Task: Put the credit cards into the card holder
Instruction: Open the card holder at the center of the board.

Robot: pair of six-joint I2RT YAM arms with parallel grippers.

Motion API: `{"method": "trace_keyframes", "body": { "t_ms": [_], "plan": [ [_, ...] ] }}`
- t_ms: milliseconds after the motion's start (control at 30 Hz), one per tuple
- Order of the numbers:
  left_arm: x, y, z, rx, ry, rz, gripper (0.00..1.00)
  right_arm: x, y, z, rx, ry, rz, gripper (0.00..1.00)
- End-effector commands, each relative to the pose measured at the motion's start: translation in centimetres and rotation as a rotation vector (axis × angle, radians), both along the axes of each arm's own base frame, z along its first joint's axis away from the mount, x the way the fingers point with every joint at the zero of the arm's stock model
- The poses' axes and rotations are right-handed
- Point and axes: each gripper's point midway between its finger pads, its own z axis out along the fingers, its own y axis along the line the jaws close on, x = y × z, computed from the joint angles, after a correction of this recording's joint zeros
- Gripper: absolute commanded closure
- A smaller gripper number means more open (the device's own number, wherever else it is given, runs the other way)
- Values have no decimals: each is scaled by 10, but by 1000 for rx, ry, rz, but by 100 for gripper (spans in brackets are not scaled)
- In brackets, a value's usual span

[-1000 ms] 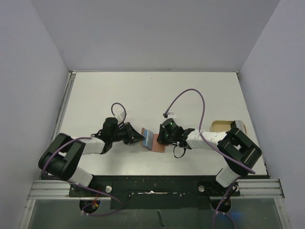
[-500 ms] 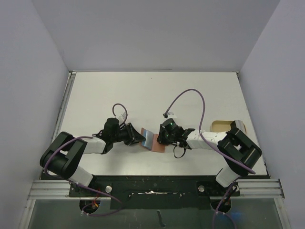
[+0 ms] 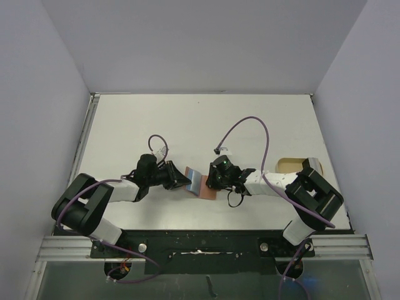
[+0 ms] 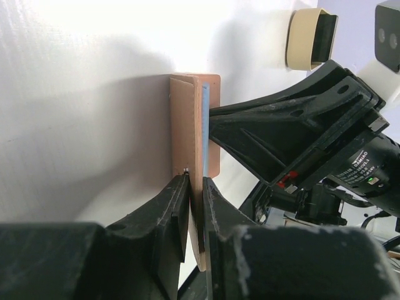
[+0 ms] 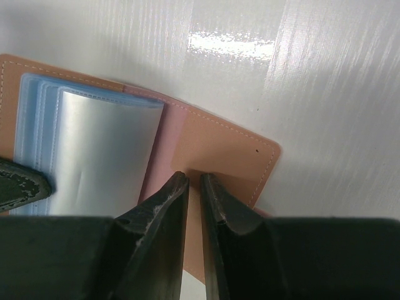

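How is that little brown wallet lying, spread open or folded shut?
Spread open: the card holder shows both inner halves side by side, credit cards on one.

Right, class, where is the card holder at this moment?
Top view: the card holder sits near the front middle of the table, gripped between the left gripper and the right gripper.

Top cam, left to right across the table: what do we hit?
Left gripper, blue cards, right gripper, tan tray. Wallet skipped: it spans under the cards, both grippers shut on its edges.
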Motion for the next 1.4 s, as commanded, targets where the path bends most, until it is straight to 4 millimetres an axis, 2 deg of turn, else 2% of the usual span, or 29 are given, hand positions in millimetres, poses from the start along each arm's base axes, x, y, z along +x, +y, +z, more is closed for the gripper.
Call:
{"method": "trace_keyframes", "body": {
  "t_ms": [0,233,400,500,567,767,900,1033,1133,1267,1367],
  "plan": [
    [13,-10,35,-71,-135,-11,84,-11,-9,-10,-34,30,3,83],
    [10,-11,34,-81,-135,-17,90,-12,-7,-8,-30,27,8,83],
    [10,-13,37,-87,-138,-23,80,-12,-7,-8,-32,27,7,83],
    [11,-14,37,-86,-139,-24,88,-11,-7,-6,-32,24,5,83],
    [10,-14,37,-89,-140,-27,99,-12,-6,-6,-32,23,8,83],
    [9,-12,34,-78,-138,-21,100,-12,-6,-2,-30,20,5,82],
    [11,-7,32,-32,-152,-3,100,-10,0,21,-3,0,14,74],
    [13,2,35,30,-188,28,100,-6,6,58,60,-54,12,59],
    [16,7,40,86,-210,57,100,-5,13,78,104,-74,11,47],
    [17,11,44,131,-238,81,100,1,23,87,128,-81,6,35],
    [15,13,41,140,-233,86,100,5,30,88,125,-71,17,33]
  ]
}}
